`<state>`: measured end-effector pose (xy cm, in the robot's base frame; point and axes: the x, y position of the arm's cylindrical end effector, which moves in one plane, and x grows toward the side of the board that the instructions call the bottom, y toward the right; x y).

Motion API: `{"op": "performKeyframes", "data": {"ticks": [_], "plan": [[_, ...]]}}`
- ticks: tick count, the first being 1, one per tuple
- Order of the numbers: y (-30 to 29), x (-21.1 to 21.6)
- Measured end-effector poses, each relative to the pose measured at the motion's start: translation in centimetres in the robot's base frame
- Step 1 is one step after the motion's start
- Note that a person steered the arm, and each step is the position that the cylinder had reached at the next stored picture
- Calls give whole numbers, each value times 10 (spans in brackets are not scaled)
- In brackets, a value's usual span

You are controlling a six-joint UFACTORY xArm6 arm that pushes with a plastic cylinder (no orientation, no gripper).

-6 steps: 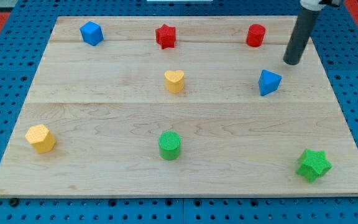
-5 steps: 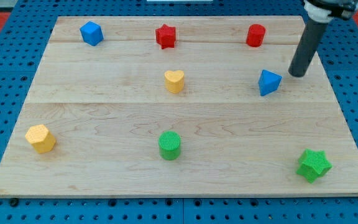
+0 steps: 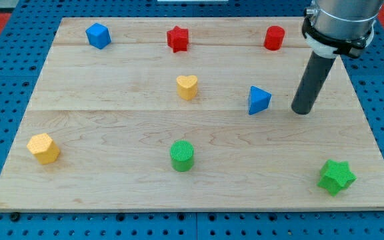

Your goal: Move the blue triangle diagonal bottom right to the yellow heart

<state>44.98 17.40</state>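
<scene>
Blue triangle [image 3: 259, 100], yellow heart [image 3: 187, 87], red star [image 3: 177, 39], green star [image 3: 337, 177], pale wood board [image 3: 112, 113].

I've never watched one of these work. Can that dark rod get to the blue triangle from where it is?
Probably yes. My tip sits on the board just to the view's right of the blue triangle, with only bare wood between them. The nearest other block, the red cylinder, stands well off toward the view's top.

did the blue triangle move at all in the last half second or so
Yes. The blue triangle slid toward the view's left and slightly down, closing part of its gap to the yellow heart, which stayed put. My tip now sits apart on its right.
</scene>
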Motion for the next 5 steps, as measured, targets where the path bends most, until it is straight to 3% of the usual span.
{"op": "performKeyframes", "data": {"ticks": [4,5], "plan": [[-100,-16],[-99,-17]]}}
